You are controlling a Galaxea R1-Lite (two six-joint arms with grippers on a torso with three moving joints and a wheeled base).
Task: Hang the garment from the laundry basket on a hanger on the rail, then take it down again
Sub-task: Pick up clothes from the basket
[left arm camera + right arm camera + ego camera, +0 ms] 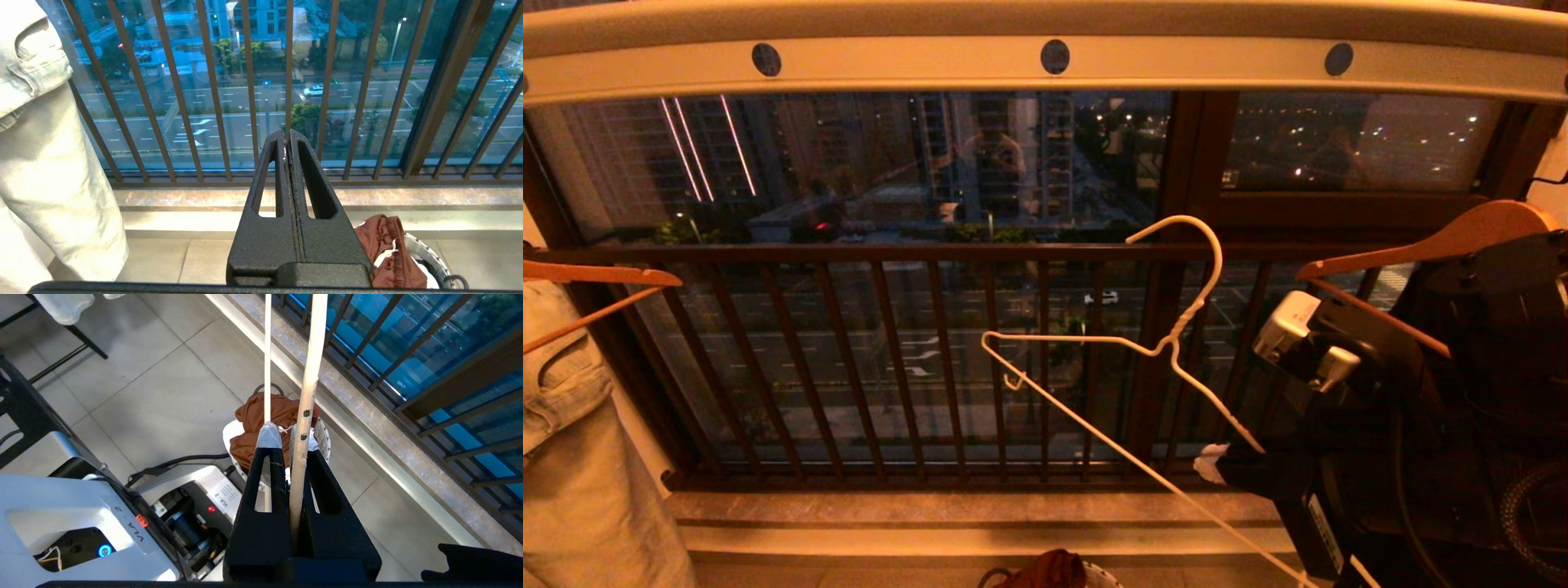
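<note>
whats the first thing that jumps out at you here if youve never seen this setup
The white wire hanger stands out first: it hangs tilted in mid-air before the dark barred railing, its hook below the cream rail, and the right gripper is shut on one of its wires. Next come the rust-brown shorts heaped in the small round laundry basket on the floor below, and light denim jeans hanging at the far left.

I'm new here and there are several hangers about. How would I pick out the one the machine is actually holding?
Find the long cream metal rail with dark round holes across the window. Below it, before the dark brown barred railing, the right end effector is shut on a thin white wire hanger. Unlike the thick orange-brown wooden hangers at either side, it is skinny wire with a twisted neck, and carries no clothes.
</note>
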